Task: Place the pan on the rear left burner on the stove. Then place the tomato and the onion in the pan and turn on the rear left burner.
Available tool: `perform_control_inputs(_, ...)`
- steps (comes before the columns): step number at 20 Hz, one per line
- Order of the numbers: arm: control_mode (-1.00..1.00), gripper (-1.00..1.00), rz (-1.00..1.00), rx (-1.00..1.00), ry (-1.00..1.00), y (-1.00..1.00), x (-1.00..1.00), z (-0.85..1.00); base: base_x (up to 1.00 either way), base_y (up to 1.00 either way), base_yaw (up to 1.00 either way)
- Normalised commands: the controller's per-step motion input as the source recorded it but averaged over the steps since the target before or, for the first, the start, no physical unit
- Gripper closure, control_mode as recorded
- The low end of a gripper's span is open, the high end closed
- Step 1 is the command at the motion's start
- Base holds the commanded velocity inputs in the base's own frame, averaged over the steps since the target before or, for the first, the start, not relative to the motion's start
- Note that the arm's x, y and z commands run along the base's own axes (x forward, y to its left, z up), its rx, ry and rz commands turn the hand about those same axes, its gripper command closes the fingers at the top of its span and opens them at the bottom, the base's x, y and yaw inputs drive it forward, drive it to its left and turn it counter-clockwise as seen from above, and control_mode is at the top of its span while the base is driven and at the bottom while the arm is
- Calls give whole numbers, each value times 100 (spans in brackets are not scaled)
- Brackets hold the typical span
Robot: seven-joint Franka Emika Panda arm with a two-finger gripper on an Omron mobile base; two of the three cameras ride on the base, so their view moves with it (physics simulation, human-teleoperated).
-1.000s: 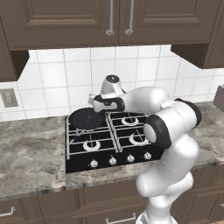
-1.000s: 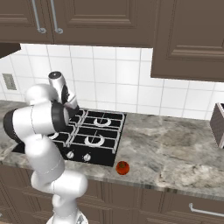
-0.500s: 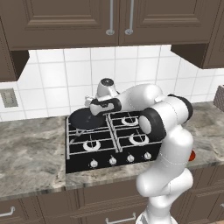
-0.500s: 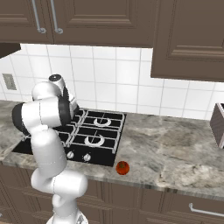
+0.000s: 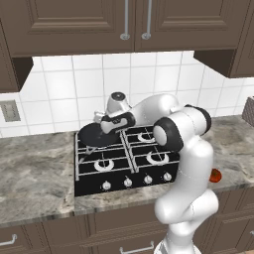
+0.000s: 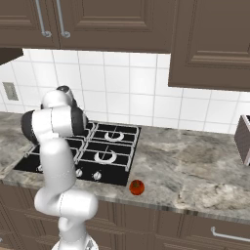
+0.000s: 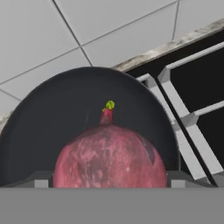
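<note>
Pan (image 5: 94, 135): seated on the stove (image 5: 89, 174), over the rear left burner, directly below and just ahead of the gripper; first step judged complete.
Gripper (image 5: 102, 124): hovering over the pan's right half, clenched on the onion; fingertips at either side of the ball in the hand view.
Onion (image 7: 110, 156): held between the fingers, dull mottled reddish-pink, green sprout pointing away from the hand; pan floor visible behind it on all sides, so not yet resting in the pan as far as can be judged.
Step in hand: delivery of the onion into the pan.
Next move: lower slightly toward the pan's centre, part the fingers, withdraw upward clear of the rim; a release from height risks the ball rolling against the low wall.
Knobs (image 5: 128, 182): row along the stove's front edge, well apart from the gripper, toward the robot's base; untouched.
Tomato (image 6: 136, 187): on the counter, off the stove's front right corner, well apart from the gripper; pick-up remains, then the burner knob.
</note>
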Motion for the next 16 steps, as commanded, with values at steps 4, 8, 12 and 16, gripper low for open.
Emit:
perform_control_inputs(4,-100,100,0,0,0,9,16,-11,0,0,0)
perform_control_inputs(8,-100,100,0,0,-1,1,4,-6,0,0,0)
perform_control_inputs(12,-100,100,0,0,-5,0,0,-11,0,0,0)
perform_control_inputs(16,-100,100,0,0,-6,0,2,-13,0,0,0)
